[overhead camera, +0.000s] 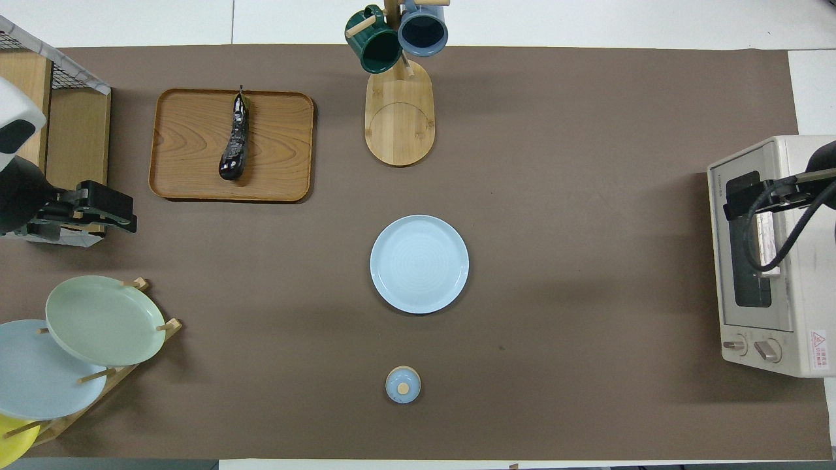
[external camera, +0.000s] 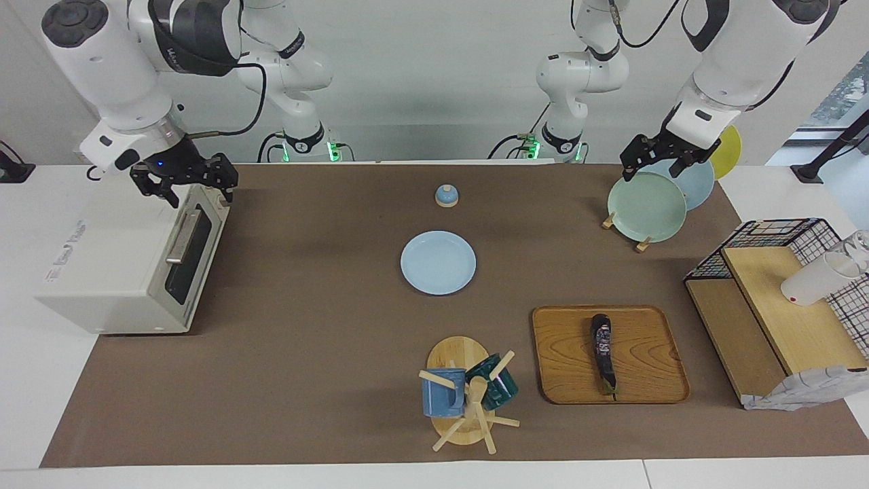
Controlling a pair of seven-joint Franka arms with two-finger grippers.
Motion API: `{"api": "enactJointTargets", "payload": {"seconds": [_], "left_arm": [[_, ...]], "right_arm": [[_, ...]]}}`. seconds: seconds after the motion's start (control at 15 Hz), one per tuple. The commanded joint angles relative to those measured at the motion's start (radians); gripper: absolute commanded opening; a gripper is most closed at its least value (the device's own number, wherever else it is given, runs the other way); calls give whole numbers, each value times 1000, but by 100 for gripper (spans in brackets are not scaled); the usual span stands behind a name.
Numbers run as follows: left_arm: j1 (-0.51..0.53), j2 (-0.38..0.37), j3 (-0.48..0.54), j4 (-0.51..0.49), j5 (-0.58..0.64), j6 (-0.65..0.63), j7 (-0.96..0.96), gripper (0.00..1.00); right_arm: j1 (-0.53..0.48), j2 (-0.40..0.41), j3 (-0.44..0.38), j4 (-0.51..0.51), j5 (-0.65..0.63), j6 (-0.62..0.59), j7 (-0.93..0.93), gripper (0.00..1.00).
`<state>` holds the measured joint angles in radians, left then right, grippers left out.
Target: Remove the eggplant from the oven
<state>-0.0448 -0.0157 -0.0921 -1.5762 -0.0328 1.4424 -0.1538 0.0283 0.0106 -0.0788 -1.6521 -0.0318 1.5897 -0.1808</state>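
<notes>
The eggplant (external camera: 603, 350) is dark purple-black and lies crosswise on a wooden tray (external camera: 652, 370), outside the oven; it also shows in the overhead view (overhead camera: 235, 140). The off-white oven (external camera: 102, 272) stands at the right arm's end of the table with its dark glass door shut, and shows in the overhead view (overhead camera: 803, 313). My right gripper (external camera: 198, 195) is open and empty, hovering over the oven's top edge by the door, at the end farther from the robots. My left gripper (external camera: 652, 171) is open and empty, raised over the table beside the plate rack (external camera: 645, 207).
A light blue plate (external camera: 438, 262) lies mid-table, with a small blue lid (external camera: 446, 195) nearer the robots. A mug tree (external camera: 468, 394) with two mugs stands beside the tray. A black wire basket with wooden shelves (external camera: 781, 319) holds a white cup at the left arm's end.
</notes>
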Motion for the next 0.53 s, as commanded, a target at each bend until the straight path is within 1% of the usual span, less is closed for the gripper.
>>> {"api": "enactJointTargets", "payload": {"seconds": [0.0,0.47], "left_arm": [[-1,2,0,-1,-10,15,-12,100],[6,0,0,-1,-12,10,-7,100]], "right_arm": [[-13,-6,7,-5,26,-13,15,100],[-13,-6,7,-5,26,-13,14,100]]}}
